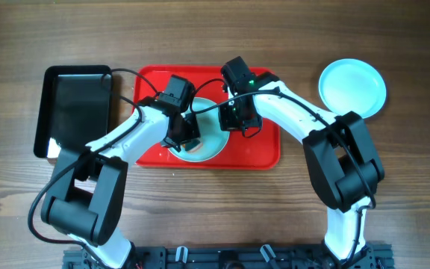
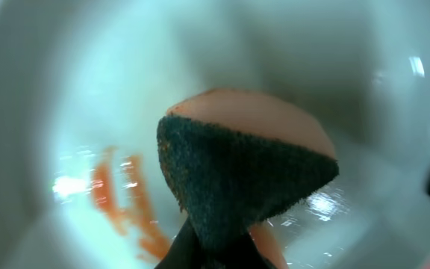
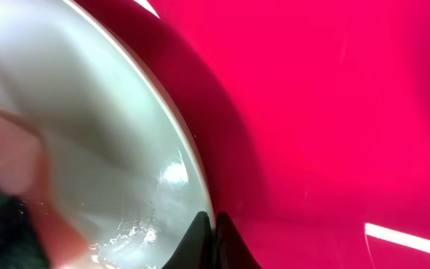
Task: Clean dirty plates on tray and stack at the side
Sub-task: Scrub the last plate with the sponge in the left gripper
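Observation:
A pale turquoise plate (image 1: 209, 147) lies in the middle of the red tray (image 1: 263, 153). My left gripper (image 1: 184, 140) is shut on an orange sponge with a dark green scouring face (image 2: 245, 172) and presses it onto the plate (image 2: 125, 82). Orange smears (image 2: 125, 202) lie on the plate left of the sponge. My right gripper (image 1: 239, 119) is shut on the plate's right rim; its view shows the fingers (image 3: 215, 239) pinching the rim (image 3: 189, 161) over the tray (image 3: 334, 112). Another pale turquoise plate (image 1: 352, 88) lies on the table at the right; a third plate is not visible.
A smaller black glossy tray (image 1: 77, 108) lies left of the red tray. Both arms reach over the red tray's middle. Wooden table surface surrounds the trays.

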`<state>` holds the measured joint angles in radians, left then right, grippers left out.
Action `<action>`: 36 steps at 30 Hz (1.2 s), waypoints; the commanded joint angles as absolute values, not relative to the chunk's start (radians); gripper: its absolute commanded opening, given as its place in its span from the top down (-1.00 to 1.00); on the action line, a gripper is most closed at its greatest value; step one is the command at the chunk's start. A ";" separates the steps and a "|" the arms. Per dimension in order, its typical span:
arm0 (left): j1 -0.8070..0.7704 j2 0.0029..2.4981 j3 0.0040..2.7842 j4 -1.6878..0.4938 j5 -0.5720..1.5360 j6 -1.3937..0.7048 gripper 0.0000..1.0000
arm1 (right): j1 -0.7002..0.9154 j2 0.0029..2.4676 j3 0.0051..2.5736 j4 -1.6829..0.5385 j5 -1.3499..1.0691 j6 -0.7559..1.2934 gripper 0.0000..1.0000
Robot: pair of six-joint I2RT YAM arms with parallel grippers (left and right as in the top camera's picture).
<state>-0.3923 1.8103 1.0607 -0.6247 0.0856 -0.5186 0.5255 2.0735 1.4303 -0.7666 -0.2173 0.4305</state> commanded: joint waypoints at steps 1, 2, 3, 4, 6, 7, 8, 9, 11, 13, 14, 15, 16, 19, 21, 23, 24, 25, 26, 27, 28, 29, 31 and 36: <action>-0.381 1.829 1.059 -0.712 -0.282 -0.528 0.92 | 0.528 2.070 1.429 -0.787 -0.127 0.448 0.92; -0.372 1.829 1.059 -0.726 -0.353 -0.527 0.92 | 0.528 2.070 1.429 -0.787 -0.127 0.448 0.91; -0.358 1.829 1.059 -0.731 -0.440 -0.515 0.92 | 0.528 2.070 1.429 -0.787 -0.127 0.448 0.91; -0.347 1.829 1.059 -0.723 -0.474 -0.502 0.92 | 0.528 2.070 1.429 -0.787 -0.127 0.448 0.91; -0.326 1.826 1.071 -0.712 -0.480 -0.503 0.92 | 0.528 2.070 1.429 -0.787 -0.127 0.448 0.91; -0.323 1.825 1.087 -0.716 -0.472 -0.502 0.92 | 0.528 2.070 1.429 -0.787 -0.127 0.448 0.91; -0.323 1.816 1.113 -0.720 -0.443 -0.503 0.92 | 0.528 2.070 1.429 -0.788 -0.127 0.448 0.92; -0.324 1.802 1.140 -0.719 -0.392 -0.503 0.92 | 0.528 2.070 1.429 -0.789 -0.127 0.449 0.91; -0.324 1.748 1.191 -0.710 -0.247 -0.506 0.92 | 0.528 2.070 1.429 -0.790 -0.127 0.453 0.91; -0.324 1.695 1.199 -0.677 -0.093 -0.506 0.92 | 0.528 2.070 1.429 -0.790 -0.127 0.456 0.91; -0.324 1.686 1.199 -0.673 -0.012 -0.506 0.92 | 0.528 2.070 1.429 -0.789 -0.127 0.456 0.92; -0.324 1.687 1.196 -0.674 0.055 -0.506 0.92 | 0.528 2.070 1.429 -0.789 -0.127 0.457 0.91; -0.326 1.697 1.189 -0.673 0.109 -0.506 0.92 | 0.528 2.070 1.429 -0.788 -0.127 0.471 0.91; -0.361 1.744 1.161 -0.664 0.224 -0.506 0.92 | 0.528 2.070 1.429 -0.781 -0.128 0.474 0.91; -0.396 1.785 1.143 -0.654 0.228 -0.511 0.92 | 0.528 2.070 1.429 -0.781 -0.128 0.474 0.91; -0.422 1.824 1.129 -0.638 0.228 -0.514 0.92 | 0.528 2.070 1.429 -0.784 -0.128 0.474 0.91; -0.441 1.860 1.129 -0.631 0.228 -0.514 0.92 | 0.528 2.070 1.429 -0.786 -0.127 0.474 0.91; -0.450 1.881 1.129 -0.627 0.228 -0.514 0.92 | 0.528 2.070 1.429 -0.787 -0.127 0.474 0.91; -0.456 1.902 1.129 -0.624 0.227 -0.513 0.92 | 0.528 2.070 1.429 -0.789 -0.127 0.474 0.91; -0.456 1.916 1.129 -0.625 0.223 -0.505 0.92 | 0.528 2.070 1.429 -0.793 -0.127 0.472 0.91; -0.451 1.925 1.129 -0.638 0.181 -0.501 0.92 | 0.528 2.070 1.429 -0.797 -0.126 0.471 0.92; -0.443 1.925 1.129 -0.654 0.113 -0.501 0.92 | 0.528 2.070 1.429 -0.801 -0.125 0.470 0.91; -0.412 1.925 1.129 -0.723 -0.114 -0.501 0.92 | 0.528 2.070 1.429 -0.810 -0.100 0.469 0.91; -0.265 1.925 1.130 -0.779 -0.305 -0.448 0.92 | 0.528 2.070 1.429 -0.820 -0.096 0.469 0.92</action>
